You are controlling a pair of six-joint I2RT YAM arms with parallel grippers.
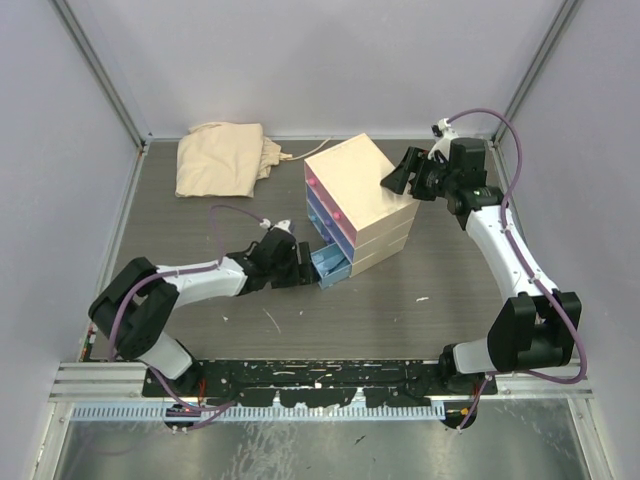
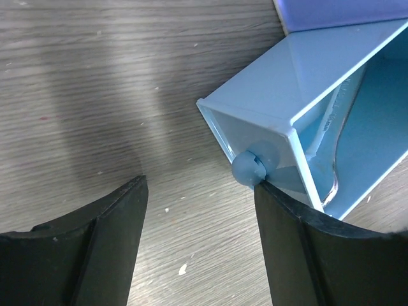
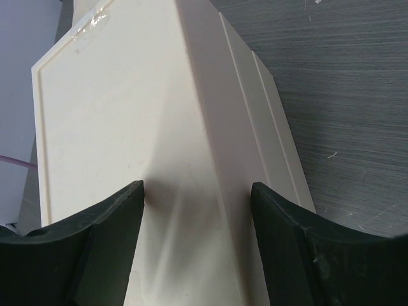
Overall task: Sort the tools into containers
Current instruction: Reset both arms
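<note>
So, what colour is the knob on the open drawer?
Light blue knob; left wrist view shows it best.

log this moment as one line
left end effector open beside knob | light-blue drawer pulled out | right end effector open at cream chest

A cream chest (image 1: 362,190) blocks the middle of the table (image 1: 450,280), with open room around it.
Its light-blue drawer (image 1: 331,264) juts out toward the left gripper (image 1: 304,264), leaving little gap there. A beige cloth (image 1: 222,158) lies in the far-left corner. The near strip is bare.
</note>
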